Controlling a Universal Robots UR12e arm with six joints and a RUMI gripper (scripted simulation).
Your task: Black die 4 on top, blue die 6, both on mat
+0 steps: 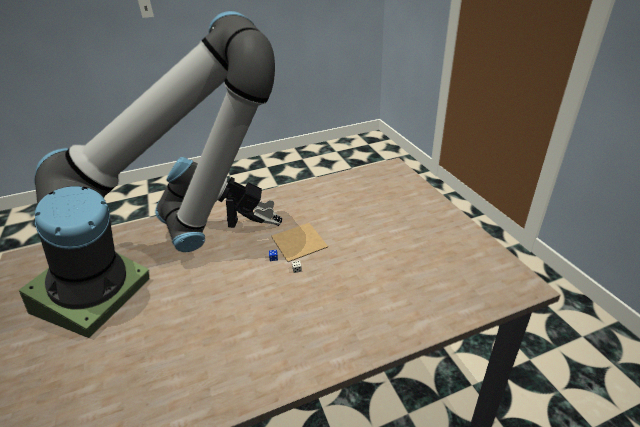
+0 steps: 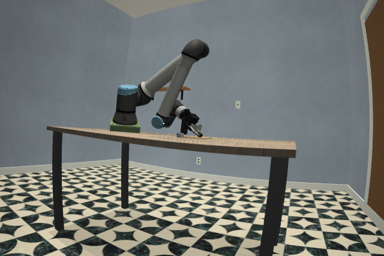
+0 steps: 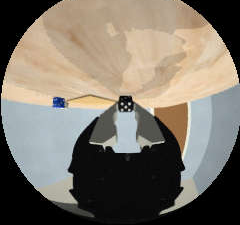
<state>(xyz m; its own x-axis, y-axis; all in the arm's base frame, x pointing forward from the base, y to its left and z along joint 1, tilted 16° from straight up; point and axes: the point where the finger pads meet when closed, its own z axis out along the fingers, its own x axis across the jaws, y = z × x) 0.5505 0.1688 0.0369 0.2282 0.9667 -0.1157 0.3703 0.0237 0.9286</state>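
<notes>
My gripper (image 1: 277,220) (image 2: 200,135) (image 3: 125,102) is tilted well over, fingers pointing low and forward, and is shut on the black die (image 1: 278,218) (image 3: 125,104). The die is beside the mat's back-left side in the top view; whether it touches the table is unclear. A face with five pips points at the wrist camera. The tan mat (image 1: 299,242) (image 3: 90,99) lies flat. The blue die (image 1: 272,255) (image 3: 59,102) sits on the table just off the mat's left corner. The white die (image 1: 296,266) sits flat off the mat's near corner. Their top numbers are too small to read surely.
The wooden table (image 1: 361,298) (image 2: 242,144) bears the arm's green base (image 1: 87,308) (image 2: 125,128) at the left. The blue and white dice stand close together near the mat. The arm's wrist is low over the table behind and left of the mat.
</notes>
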